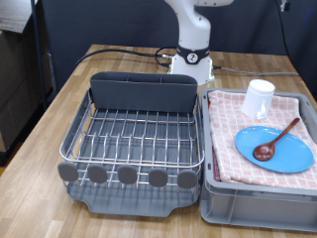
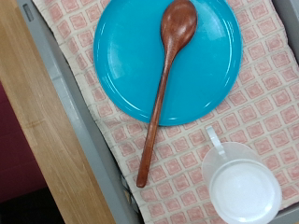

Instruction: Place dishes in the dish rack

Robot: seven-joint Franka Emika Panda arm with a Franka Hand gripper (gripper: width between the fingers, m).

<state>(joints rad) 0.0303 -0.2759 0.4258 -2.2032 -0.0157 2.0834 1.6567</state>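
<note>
Silver wire-grid dish rack (image 1: 134, 139) on its dark grey plastic tray held nothing: bare wires, no dish in it. Its tall grey cutlery holder (image 1: 142, 92) at the back showed nothing sticking out, and the row of round grey knobs (image 1: 127, 176) ran along its front edge. All three dishes sat in the grey plastic bin (image 1: 260, 206) just beside the rack, on the exterior view's right, on the pink-and-white checkered cloth (image 1: 226, 139). Flat round light-blue plate (image 2: 166, 58) lay flat on the cloth. Dark reddish-brown wooden spoon (image 2: 165, 79) lay across it, bowl on the plate, handle running off the rim onto the cloth. Small white handled mug (image 2: 241, 187) stood upside down near the plate, apart from it, mouth down, apparently empty. So my read: zero of three placed, everything left to do. My claw wasn't in either picture; the wrist view looked straight down on the bin contents with no fingers showing, so I couldn't tell whether it was apart or together, and it held nothing that I could see.
</note>
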